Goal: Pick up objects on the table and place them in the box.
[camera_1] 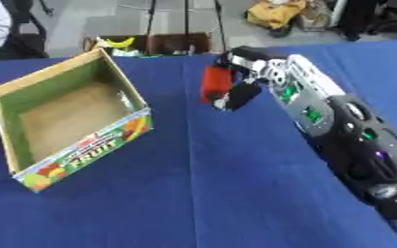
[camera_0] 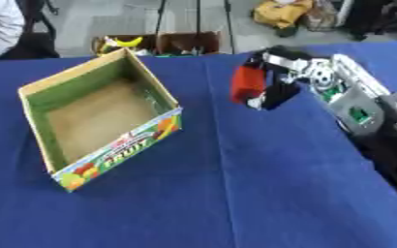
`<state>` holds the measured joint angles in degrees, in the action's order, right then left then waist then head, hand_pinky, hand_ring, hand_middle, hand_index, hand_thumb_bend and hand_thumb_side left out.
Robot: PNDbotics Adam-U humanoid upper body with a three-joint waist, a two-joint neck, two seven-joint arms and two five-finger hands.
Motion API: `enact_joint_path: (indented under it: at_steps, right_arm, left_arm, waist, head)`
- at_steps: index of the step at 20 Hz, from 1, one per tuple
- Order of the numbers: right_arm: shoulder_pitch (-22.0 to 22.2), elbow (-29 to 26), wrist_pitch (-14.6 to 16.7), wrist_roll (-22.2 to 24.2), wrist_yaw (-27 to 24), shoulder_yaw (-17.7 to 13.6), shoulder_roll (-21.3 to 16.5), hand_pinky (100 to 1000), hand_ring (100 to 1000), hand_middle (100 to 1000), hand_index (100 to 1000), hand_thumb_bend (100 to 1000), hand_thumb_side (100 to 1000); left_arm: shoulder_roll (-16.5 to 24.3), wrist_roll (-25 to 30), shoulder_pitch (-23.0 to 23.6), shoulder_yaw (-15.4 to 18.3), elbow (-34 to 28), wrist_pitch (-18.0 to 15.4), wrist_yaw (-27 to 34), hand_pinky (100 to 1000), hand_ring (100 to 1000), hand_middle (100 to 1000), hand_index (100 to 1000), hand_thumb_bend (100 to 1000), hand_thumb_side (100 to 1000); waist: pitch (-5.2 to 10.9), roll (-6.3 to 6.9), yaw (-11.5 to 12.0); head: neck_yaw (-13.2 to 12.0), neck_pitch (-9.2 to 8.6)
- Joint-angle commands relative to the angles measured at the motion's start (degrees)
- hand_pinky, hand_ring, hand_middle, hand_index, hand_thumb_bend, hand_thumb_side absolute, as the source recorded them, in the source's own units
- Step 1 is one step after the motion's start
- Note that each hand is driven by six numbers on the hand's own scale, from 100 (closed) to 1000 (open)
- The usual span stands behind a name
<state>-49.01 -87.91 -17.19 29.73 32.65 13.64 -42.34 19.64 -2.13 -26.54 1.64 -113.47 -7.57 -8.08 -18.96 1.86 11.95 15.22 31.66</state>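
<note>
**A:** What is held at this moment, and where?

**B:** A red object (camera_0: 248, 83) is grasped by the right hand (camera_0: 274, 85), fingers curled round it, above the blue table (camera_0: 261, 193). It is seen at about one o'clock from the table's middle. What kind of object it is cannot be made out. The left hand is not seen in either view.

**A:** And the box?

**B:** The box (camera_0: 117, 155) is found at about nine o'clock from the hand, well apart from it, its open top tilted slightly toward the camera. Its inside appears bare.

**A:** How is the carry best done?

**B:** Probably the object should be kept raised above the near wall's rim while it is moved toward nine o'clock. Release is best delayed until the hand is centred over the brown floor, so that the cardboard wall is not clipped or the box shoved.
</note>
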Motion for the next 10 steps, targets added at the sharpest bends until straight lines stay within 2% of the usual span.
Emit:
enact_joint_path:
  at_steps: [1,10]
  right_arm:
    - [-3.14,-2.81,-0.48,-1.45,-0.75,-1.04,-1.76,566,681,425,417,100,223]
    - [-10.40,-1.96,-0.67,-2.43,0.64,0.09,2.89,565,676,423,410,100,224]
  left_arm:
    - [1.17,0.05,-0.51,0.10,-1.12,-0.03,0.05,744,876,857,1000,100,1000]
    - [-1.72,0.31,-1.40,-0.36,-1.12,-1.10,-0.21,743,876,857,1000,100,1000]
  waist:
    - [1.60,-0.23,0.02]
    - [1.52,-0.85,0.94]
  head:
    - [0.19,0.00]
    - [1.63,-0.55]
